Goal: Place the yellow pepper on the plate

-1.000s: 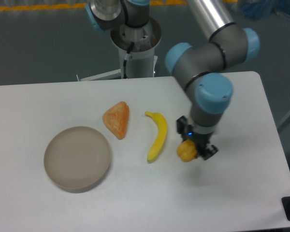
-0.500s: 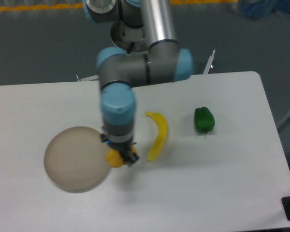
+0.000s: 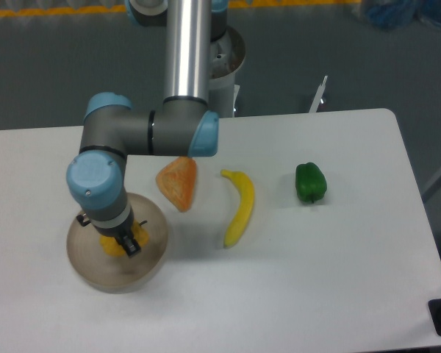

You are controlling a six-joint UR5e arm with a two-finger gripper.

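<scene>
1. Presently, fixed camera: the gripper (image 3: 122, 241) is opening around the yellow pepper (image 3: 117, 243), positioned over the plate (image 3: 148, 266), inside its rim.
2. Cannot tell whether the pepper touches the dish.
3. Judgement: transport done; lowering if needed, full release and retreat remain.
4. Bystanders: banana (image 3: 240, 206), green pepper (image 3: 310, 182), orange wedge (image 3: 178, 182).

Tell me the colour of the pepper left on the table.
Green, clear in the fixed camera view.
</scene>
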